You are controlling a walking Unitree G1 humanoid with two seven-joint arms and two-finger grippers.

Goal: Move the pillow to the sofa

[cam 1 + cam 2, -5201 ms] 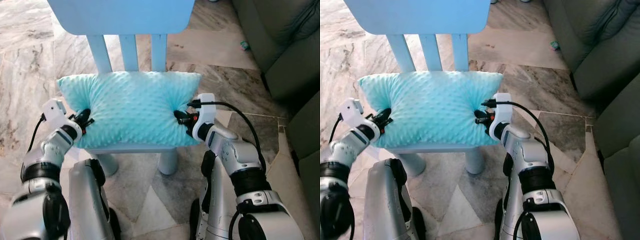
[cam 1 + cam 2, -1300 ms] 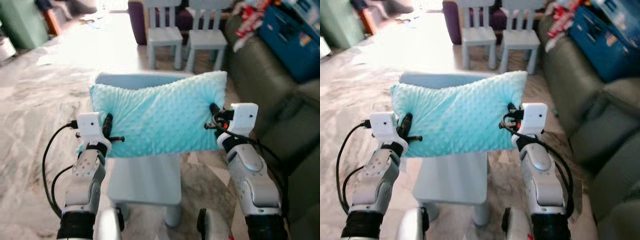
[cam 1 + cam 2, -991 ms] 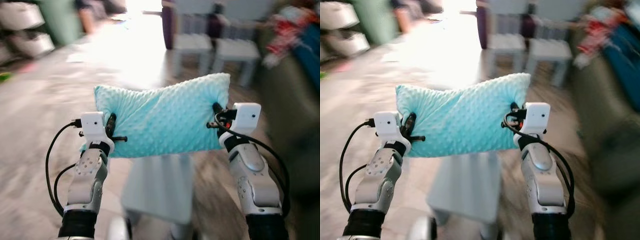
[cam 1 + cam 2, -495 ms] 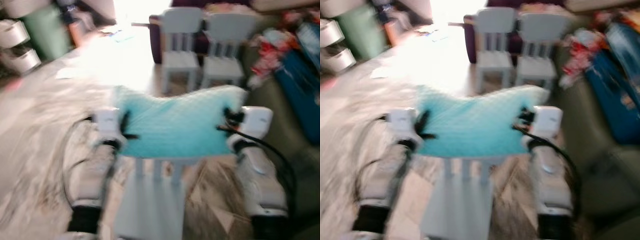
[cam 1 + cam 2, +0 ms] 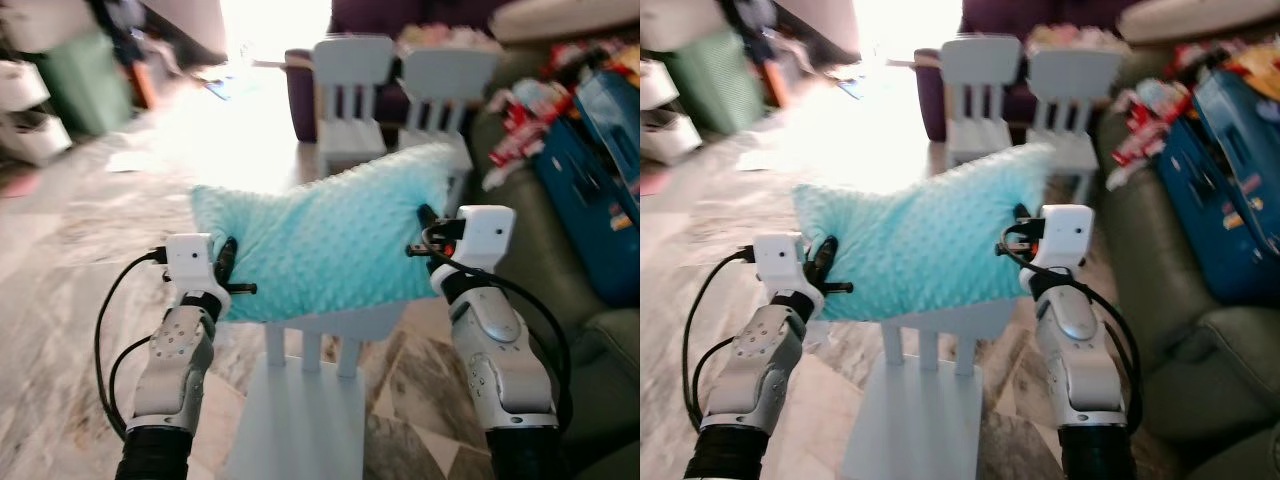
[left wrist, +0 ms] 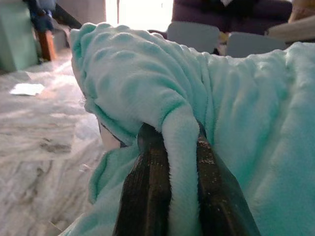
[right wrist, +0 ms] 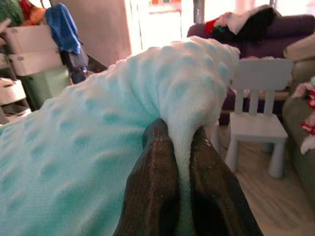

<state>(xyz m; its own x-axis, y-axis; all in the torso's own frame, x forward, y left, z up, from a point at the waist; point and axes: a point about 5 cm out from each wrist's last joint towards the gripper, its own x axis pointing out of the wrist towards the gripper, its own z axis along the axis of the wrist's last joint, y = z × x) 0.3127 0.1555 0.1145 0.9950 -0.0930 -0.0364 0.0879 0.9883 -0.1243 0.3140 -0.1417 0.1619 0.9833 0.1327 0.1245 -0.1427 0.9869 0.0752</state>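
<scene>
A pale-blue slatted chair [image 5: 310, 400] stands at lower centre directly below the held load, two matching small chairs [image 5: 395, 95] at upper centre, and the grey-green sofa [image 5: 590, 330] with a blue box [image 5: 600, 180] along the right edge. The pillow [image 5: 330, 240], a soft turquoise cushion with a dimpled, nubby plush surface, hangs mid-frame in the air above the chair back. The left gripper [image 5: 228, 265] pinches a fold at its left edge and the right gripper [image 5: 428, 232] is clamped on a fold at its right edge.

A home living room: green sofa [image 5: 590, 300], small chairs [image 5: 352, 100], marble floor [image 5: 80, 250].
</scene>
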